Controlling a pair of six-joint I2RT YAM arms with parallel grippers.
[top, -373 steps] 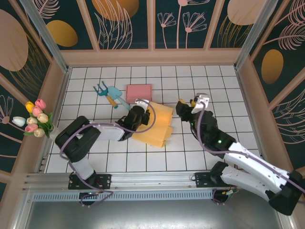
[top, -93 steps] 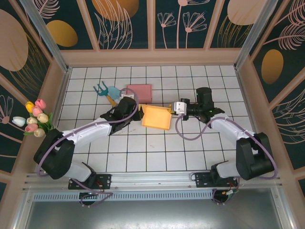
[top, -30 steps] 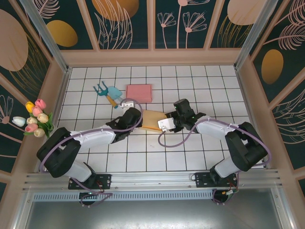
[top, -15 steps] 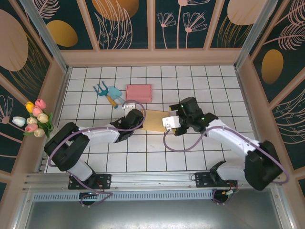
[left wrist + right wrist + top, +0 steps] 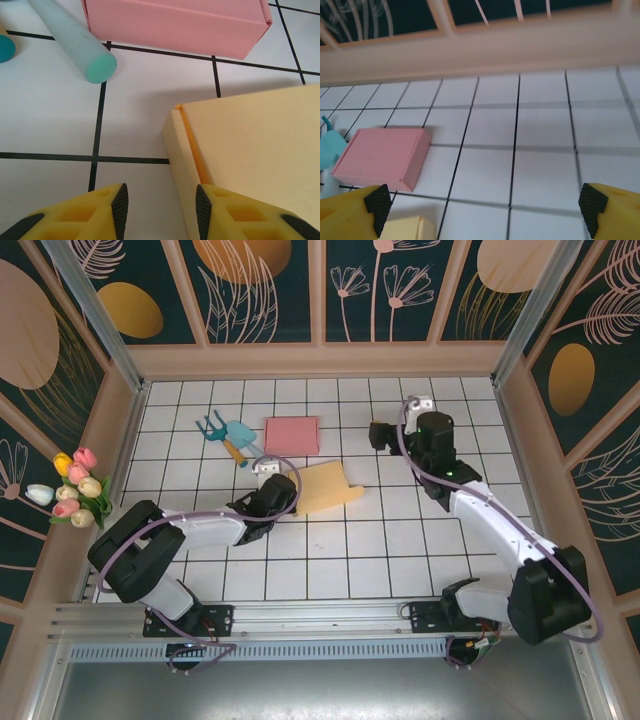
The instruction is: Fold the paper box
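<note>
Top view: a white tiled counter [image 5: 400, 570] has patterned walls on three sides. A flat yellow paper box [image 5: 325, 487] lies near the counter's middle, turned slightly askew. The left arm [image 5: 200, 525] stretches low across the counter, with its tip at the box's left edge. The right arm [image 5: 480, 510] reaches toward the far edge, well apart from the paper box. A pink box [image 5: 291, 435] sits near the paper box, on its far side. Teal garden tools [image 5: 228, 436] lie to the pink box's left. Tulips [image 5: 76, 487] stand off the counter's left edge.

Left wrist view: the left fingers [image 5: 119, 205] are partly apart and clamp nothing. The paper box's corner lies between them, close to one pad, with bare counter beside the other. A teal handle and the pink box lie beyond.

Right wrist view: the right fingers [image 5: 376, 201] are spread wide and empty above bare tiles. The pink box is ahead on the left.
</note>
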